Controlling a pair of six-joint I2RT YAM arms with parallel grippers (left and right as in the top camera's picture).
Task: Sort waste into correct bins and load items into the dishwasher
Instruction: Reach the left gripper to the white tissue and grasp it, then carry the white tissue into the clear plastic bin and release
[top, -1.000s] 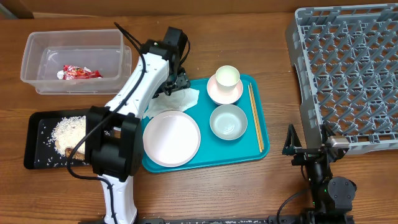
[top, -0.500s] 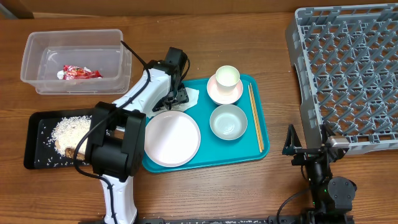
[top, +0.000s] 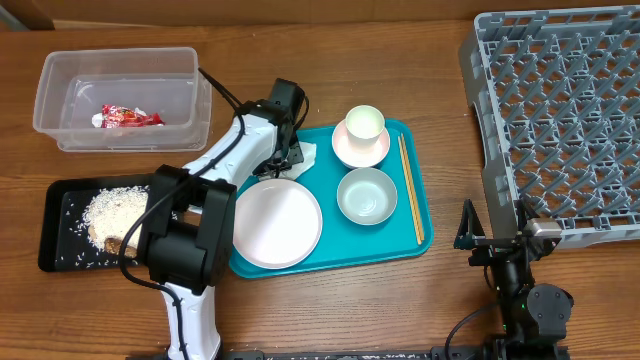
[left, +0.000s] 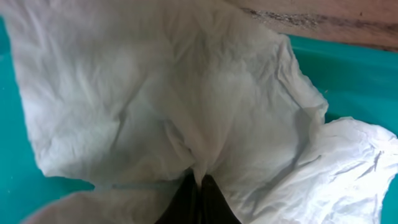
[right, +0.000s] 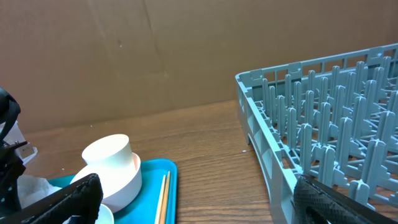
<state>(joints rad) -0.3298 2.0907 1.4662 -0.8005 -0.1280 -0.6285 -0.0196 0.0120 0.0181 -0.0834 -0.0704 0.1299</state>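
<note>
A crumpled white paper napkin (left: 155, 93), soft and deeply creased, lies at the 10 o'clock corner of a smooth teal tray (top: 418, 215) on the wooden counter (top: 400, 300). It is bunched, with no clear long axis. The left gripper (top: 290, 155) is pressed together, pinching a fold of it. Thin wooden chopsticks (top: 411, 190) lie pointing from 12 to 6 o'clock. The right gripper (right: 196, 186) is spread, holding nothing.
</note>
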